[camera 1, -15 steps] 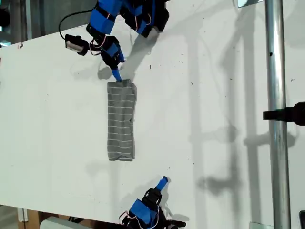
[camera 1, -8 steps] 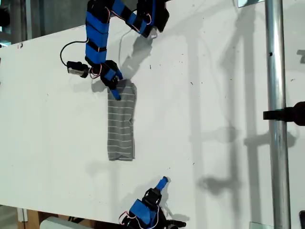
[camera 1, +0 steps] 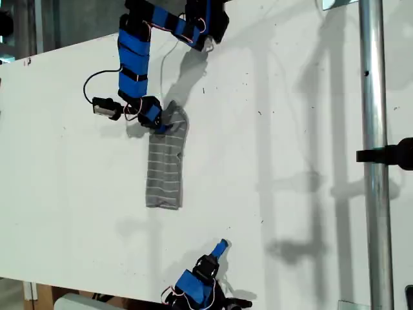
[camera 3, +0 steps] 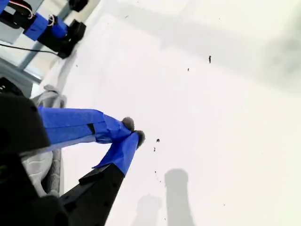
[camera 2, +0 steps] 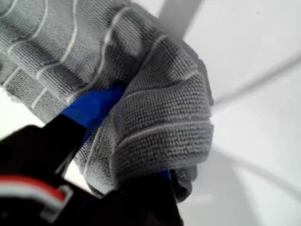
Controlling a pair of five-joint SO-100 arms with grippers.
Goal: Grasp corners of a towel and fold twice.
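- Exterior view: my first gripper reached down from the upper arm, whose blue links bent at an elbow near the view's top. Its jaws were clamped on the upper end of the towel. That end was bunched and lifted into a hump at the corners.
- Exterior view: the towel lay as a narrow folded strip on the white table. Its long axis ran up and down the view, leaning slightly, and its white stripes ran across the strip. Its lower end lay flat, well apart from my second gripper.
- Exterior view: my second gripper sat near the table's lower edge, pointing up into the view, touching no cloth. Bare table lay open on both sides of the strip. A metal pole stood at the view's right, well clear of both arms.
- First wrist view: a thick roll of the towel filled the frame, wrapped over a blue finger. The jaws were closed on the fabric, and white table showed beyond.
- Second wrist view: my second gripper showed its two blue fingertips meeting, nothing between them, over bare table. The towel was partly visible behind the fingers.
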